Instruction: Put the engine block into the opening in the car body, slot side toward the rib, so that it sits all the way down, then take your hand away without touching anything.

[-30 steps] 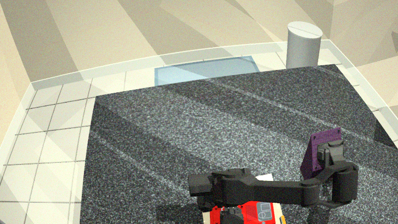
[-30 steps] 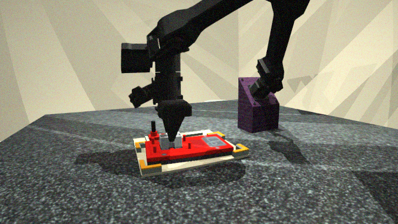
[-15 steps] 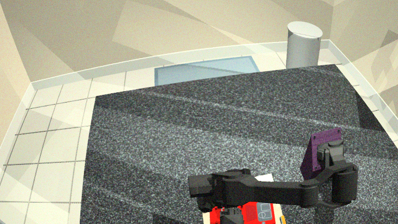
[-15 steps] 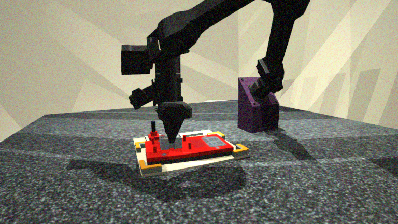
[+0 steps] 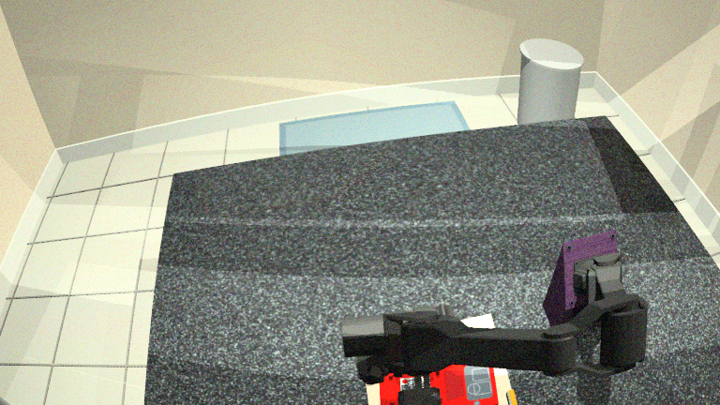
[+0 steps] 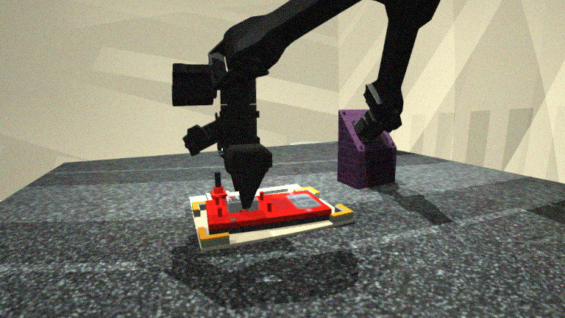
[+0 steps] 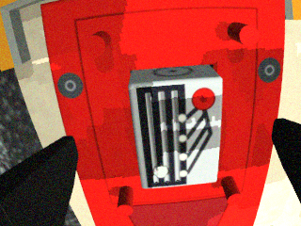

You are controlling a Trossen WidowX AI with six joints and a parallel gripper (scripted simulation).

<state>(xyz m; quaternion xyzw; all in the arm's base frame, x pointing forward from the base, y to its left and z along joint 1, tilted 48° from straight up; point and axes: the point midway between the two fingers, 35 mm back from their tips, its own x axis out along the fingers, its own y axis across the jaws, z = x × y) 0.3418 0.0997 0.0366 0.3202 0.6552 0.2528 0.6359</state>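
The engine block (image 6: 234, 204) (image 7: 179, 132), grey with a white top, a red dot and dark stripes, sits upright in the opening of the red car body (image 5: 454, 384) (image 6: 283, 213) (image 7: 94, 157). Its top stands a little above the body. A thin dark gap shows at its far right corner in the wrist view. The rib is hidden, and full seating cannot be told. My gripper (image 6: 247, 207) (image 7: 177, 137) is open, with one black finger on each side of the block, well apart from it. The near finger partly covers the block in the exterior view.
The body lies in a cream tray (image 6: 271, 237) (image 7: 39, 101) with yellow-topped corner stops (image 6: 214, 236). Short red pegs (image 6: 261, 195) (image 7: 246, 34) stand around the block. A taller post with a black tip (image 6: 217, 179) stands at the body's left end. The purple arm base (image 5: 554, 294) (image 6: 379, 168) is farther right.
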